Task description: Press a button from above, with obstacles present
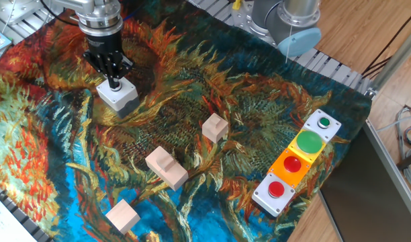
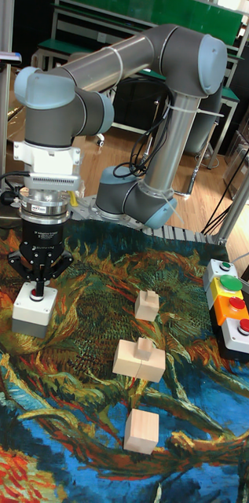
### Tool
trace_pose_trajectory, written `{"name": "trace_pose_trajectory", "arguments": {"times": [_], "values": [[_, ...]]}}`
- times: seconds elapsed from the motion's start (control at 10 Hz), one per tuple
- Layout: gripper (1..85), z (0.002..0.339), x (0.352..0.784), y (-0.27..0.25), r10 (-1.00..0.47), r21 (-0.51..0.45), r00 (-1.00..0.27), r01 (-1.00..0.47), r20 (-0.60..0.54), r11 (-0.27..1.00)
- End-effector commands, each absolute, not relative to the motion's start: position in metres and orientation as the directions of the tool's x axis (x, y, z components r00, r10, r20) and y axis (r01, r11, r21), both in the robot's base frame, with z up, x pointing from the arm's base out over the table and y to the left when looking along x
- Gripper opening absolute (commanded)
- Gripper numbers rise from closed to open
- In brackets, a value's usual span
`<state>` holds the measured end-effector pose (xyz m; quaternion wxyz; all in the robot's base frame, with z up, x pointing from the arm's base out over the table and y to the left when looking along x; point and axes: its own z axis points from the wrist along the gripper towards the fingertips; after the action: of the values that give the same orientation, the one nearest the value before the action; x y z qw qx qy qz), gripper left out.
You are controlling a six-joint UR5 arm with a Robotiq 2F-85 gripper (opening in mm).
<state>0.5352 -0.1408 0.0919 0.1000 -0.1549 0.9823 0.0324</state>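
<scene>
The light-grey button box (image 1: 120, 95) (image 2: 31, 310) stands on the painted cloth at the far left. My gripper (image 1: 114, 84) (image 2: 35, 292) hangs straight above it, fingers shut into one point that touches the small red button (image 2: 35, 296). In the fixed view the fingertips hide the button. The obstacles are three pale wooden blocks to the right and nearer: a small one (image 1: 215, 128) (image 2: 147, 305), a bigger one with a stub (image 1: 166, 167) (image 2: 139, 357), and a cube (image 1: 122, 216) (image 2: 142, 431). None touches the gripper.
A joined row of button boxes (image 1: 296, 163) (image 2: 232, 305) with yellow, orange and white housings lies at the cloth's right edge. The arm's base (image 1: 286, 20) stands behind the cloth. Open cloth lies between the button box and the blocks.
</scene>
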Motion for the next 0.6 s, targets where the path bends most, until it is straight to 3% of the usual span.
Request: {"name": "trace_pose_trajectory", "arguments": {"times": [0.0,0.5], "values": [[2.3,0.091,0.538,-0.139,-0.293,0.046,-0.931,-0.31,-0.217,0.95],[3.0,0.101,0.527,-0.148,-0.3,0.046,-0.93,-0.316,-0.213,0.948]]}}
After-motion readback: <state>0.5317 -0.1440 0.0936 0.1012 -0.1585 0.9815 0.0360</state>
